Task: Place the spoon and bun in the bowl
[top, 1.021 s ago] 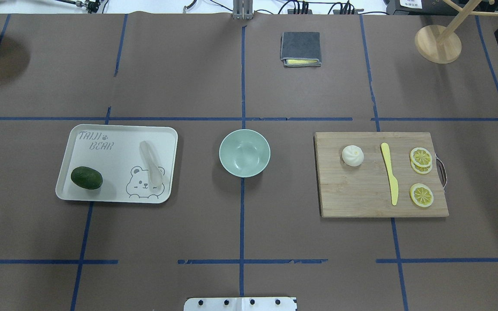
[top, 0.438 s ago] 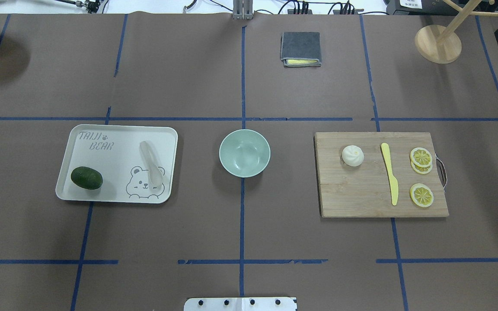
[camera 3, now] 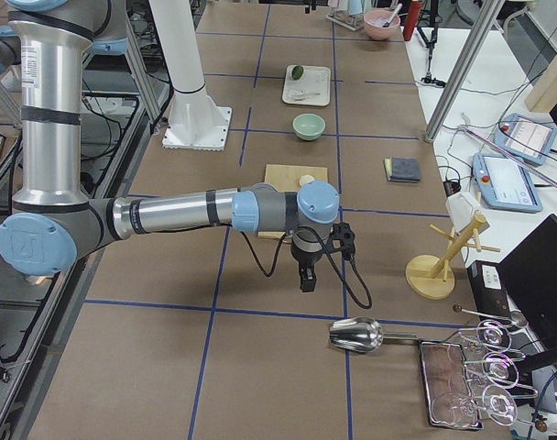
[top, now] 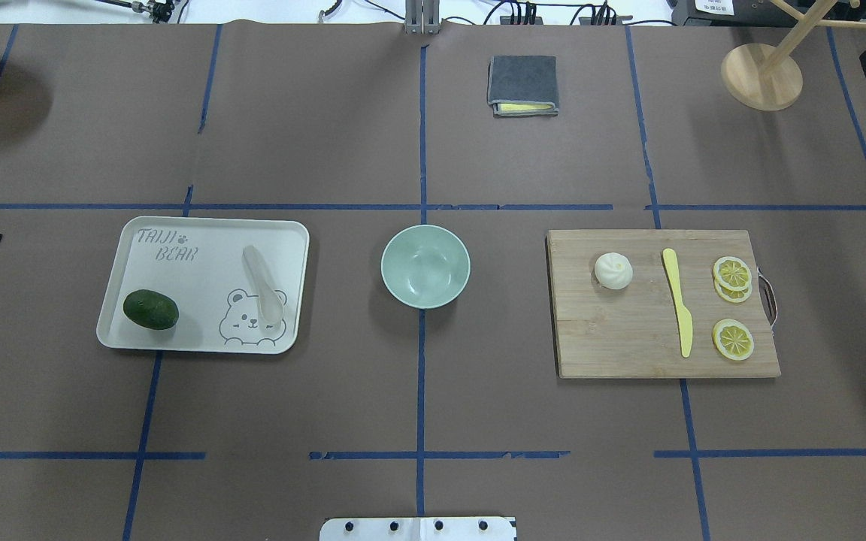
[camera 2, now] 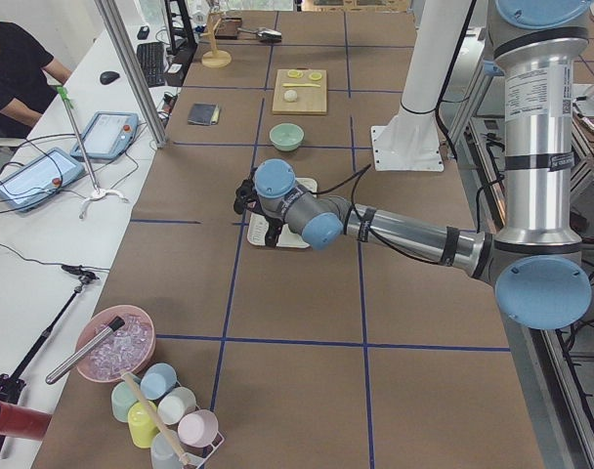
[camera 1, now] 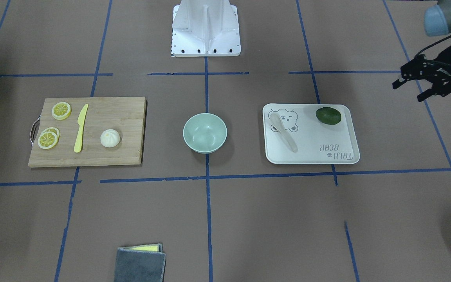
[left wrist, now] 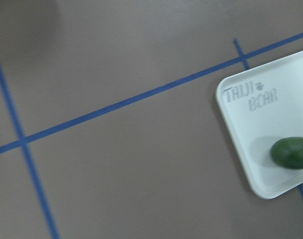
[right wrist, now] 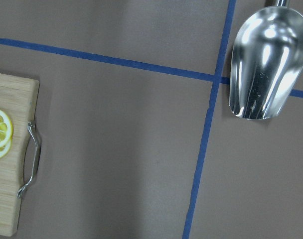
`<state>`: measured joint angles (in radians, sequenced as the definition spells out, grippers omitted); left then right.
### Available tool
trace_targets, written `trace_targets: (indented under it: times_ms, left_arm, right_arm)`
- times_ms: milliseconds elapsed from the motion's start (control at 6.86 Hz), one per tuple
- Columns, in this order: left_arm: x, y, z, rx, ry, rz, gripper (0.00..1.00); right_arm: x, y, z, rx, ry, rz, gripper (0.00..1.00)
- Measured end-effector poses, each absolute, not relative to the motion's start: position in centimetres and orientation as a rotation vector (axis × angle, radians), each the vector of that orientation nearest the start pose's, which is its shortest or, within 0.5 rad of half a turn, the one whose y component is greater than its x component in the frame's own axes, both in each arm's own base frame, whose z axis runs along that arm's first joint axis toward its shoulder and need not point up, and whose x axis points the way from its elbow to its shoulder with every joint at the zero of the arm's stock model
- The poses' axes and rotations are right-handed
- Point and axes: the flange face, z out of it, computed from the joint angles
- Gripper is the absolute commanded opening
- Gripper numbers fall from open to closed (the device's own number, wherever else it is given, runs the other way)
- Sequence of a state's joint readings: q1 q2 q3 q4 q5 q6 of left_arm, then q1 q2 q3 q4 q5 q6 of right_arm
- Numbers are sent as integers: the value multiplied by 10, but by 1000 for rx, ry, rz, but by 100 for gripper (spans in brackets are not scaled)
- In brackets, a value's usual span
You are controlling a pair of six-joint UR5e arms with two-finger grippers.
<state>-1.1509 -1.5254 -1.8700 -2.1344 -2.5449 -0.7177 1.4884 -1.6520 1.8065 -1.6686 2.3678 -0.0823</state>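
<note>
- The spoon (top: 264, 289) lies flat on a pale tray (top: 200, 282), scoop towards the robot's edge of the tabletop and resting on the printed bear, handle towards the far edge.
- The bun (top: 613, 270) sits pleats up on a wooden cutting board (top: 613, 338), on the part of the board nearest the bowl.
- The bowl (top: 425, 267) stands upright at mid-tabletop, between tray and board and apart from both; nothing lies in it.
- The tray is towards the left end of the tabletop and also carries a dark green avocado (top: 150, 309), well apart from the spoon.
- The board is towards the right end; beside the bun lie a yellow knife (top: 678, 300) and, beyond it, lemon slices (top: 732, 274).
- The left tool (camera 1: 408, 91) hovers above the tabletop between the tray and the left end, jaws apart and holding nothing.
- The right tool (camera 3: 307, 275) hangs over the tabletop beyond the board's handle, towards the right end; its jaws are apart.
- A metal scoop (right wrist: 266, 64) lies near the right end.
- A folded grey cloth (top: 522, 84) lies by the far edge.
</note>
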Motion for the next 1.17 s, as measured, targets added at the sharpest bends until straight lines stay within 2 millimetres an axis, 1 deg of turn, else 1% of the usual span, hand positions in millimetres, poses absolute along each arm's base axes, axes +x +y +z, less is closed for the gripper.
trace_targets:
  times_ms: [146,292,438,583,729,875,1021,1167]
  left_arm:
    - [200,-455,411,47,1214,28,100]
    - [257,-456,370,-20,1230,-76,100]
    - [312,-454,342,-81,1214,-176,98]
    - [366,-452,323,-113,1153,-270,97]
    - [405,-450,314,-88,1069,-340,95]
    - [428,-447,314,-60,991,-381,94]
    - [438,-448,319,-26,929,-402,94]
    - [445,-453,329,20,875,-409,88]
  right_arm:
    - [22,-461,589,74,-801,-190,100]
    - [20,-461,590,81,-803,-199,100]
    - [17,-462,593,78,-805,-204,100]
    - [14,-462,595,72,-811,-207,100]
    - [12,-461,596,67,-822,-209,100]
    - [11,-461,598,61,-829,-210,100]
    - [9,-462,601,55,-833,-210,100]
    - [8,-462,603,51,-837,-211,100]
